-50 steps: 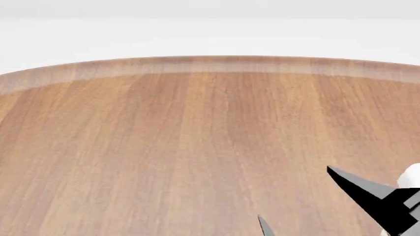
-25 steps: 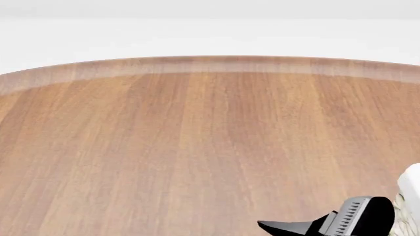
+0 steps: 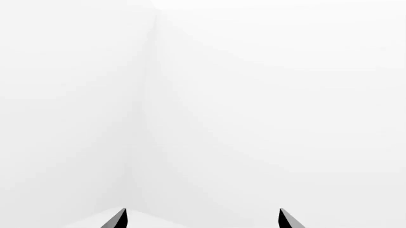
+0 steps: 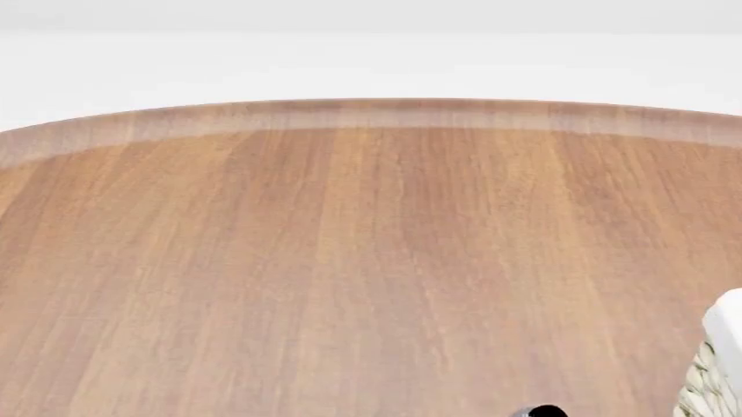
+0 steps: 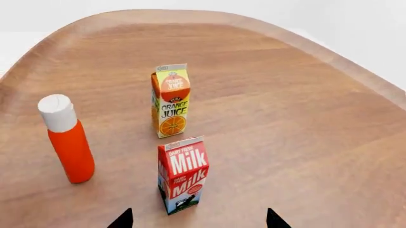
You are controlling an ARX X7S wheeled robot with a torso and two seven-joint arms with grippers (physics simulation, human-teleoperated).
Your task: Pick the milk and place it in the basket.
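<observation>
- The robot is getting ready to grab the milk (image 5: pixel 183 175), a small carton with a red top, white "Milk" letters and a little dark cow near its bottom. I think this is the reaching step, with nothing picked up yet.
- The milk is standing upright on the brown wooden counter (image 5: pixel 304 142), right ahead of the right claw (image 5: pixel 198 219) in the right wrist view.
- The right claw is spread wide and holding nothing. Only its two dark tips are showing, one to each side of the carton and apart from it.
- Next, I think the right claw needs to go forward until the carton is sitting between the tips, then squeeze it and lift it straight up.
- The left claw (image 3: pixel 201 219) is also spread apart and holding nothing. It is pointing at a plain white wall.
- The big cream-white woven basket with a white cloth rim (image 4: pixel 721 365) is only peeking in at the right edge of the head view. The milk is not showing in that view, so I cannot tell how near the two are.
- An orange and yellow juice carton (image 5: pixel 170 100) is standing just behind the milk, with a gap between them. Pushing too far could bump it.
- An orange bottle with a white cap (image 5: pixel 67 138) is standing off to one side, apart from the milk.
</observation>
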